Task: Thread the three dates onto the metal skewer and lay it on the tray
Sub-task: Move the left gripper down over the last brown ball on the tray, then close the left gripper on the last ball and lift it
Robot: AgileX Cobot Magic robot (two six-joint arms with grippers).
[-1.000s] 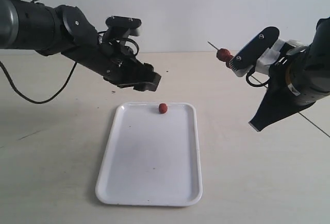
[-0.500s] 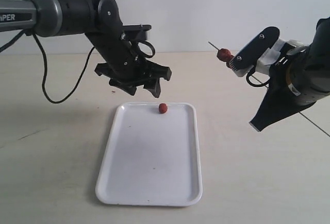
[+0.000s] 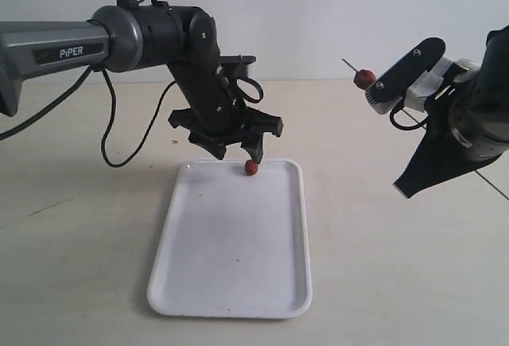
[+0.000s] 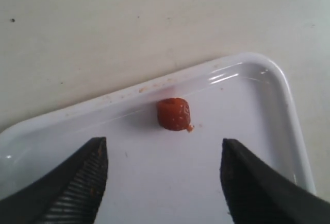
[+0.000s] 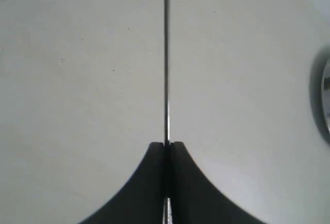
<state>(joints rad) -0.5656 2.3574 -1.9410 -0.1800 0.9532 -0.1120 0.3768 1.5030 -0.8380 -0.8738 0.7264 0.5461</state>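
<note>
place: robotics lab bench | cues: PiPER-labelled arm [image 3: 79, 50], bare beige table [image 3: 79, 266], blank white wall [image 3: 318, 12]

Count, all views.
Dates – 2 in view: 1 loose date [image 3: 251, 168], 1 threaded date [image 3: 365, 78]. Whether more sit hidden behind the right arm's hardware: can't tell.
Metal skewer [image 5: 166, 54] – 1.
Tray [image 3: 231, 258] – 1.
Grippers – 2, i.e. left gripper [image 4: 162, 149] + right gripper [image 5: 166, 144], 1 per arm.
Table [image 3: 79, 266] – 1.
</note>
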